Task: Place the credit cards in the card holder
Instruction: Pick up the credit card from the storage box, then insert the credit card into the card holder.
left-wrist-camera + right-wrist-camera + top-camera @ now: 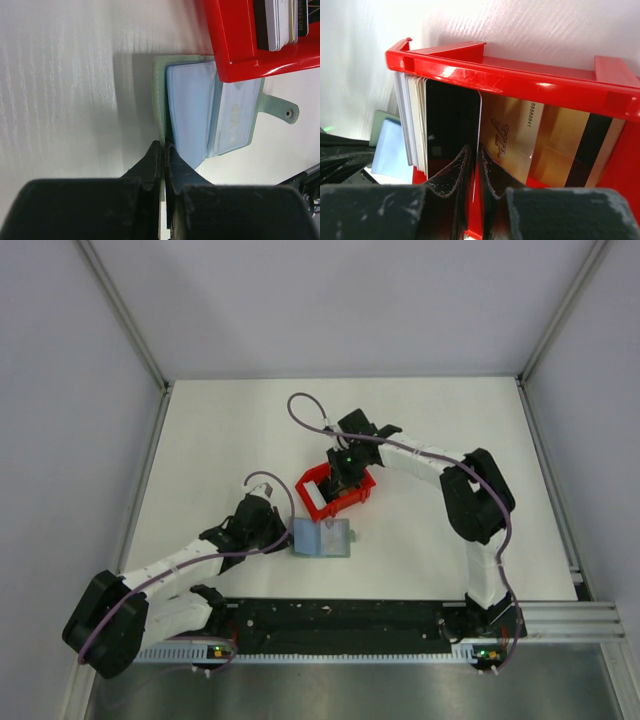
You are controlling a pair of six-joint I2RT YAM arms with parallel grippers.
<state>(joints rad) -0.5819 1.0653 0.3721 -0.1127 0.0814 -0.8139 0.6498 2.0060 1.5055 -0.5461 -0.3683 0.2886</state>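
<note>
Right wrist: pickup step, right hand (475, 165) grips 1 credit card (452, 120); left hand (163, 150) clamps card holder (200, 110); next, lift clear.

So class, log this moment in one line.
left claw shut on card holder | right claw shut on credit card in red bin

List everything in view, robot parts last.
table: one, white, under everything.
red bin: one, red, mid-table.
credit cards: several; gold, whitish and black; standing on edge in the red bin.
card holder: one, grey-green outside and light blue inside, lying open just on the near side of the red bin.
arms: two, white and black, reaching from the near edge.
left pincer: one, black, shut on the card holder's edge.
right pincer: one, black, inside the red bin, shut on one of the credit cards.
</note>
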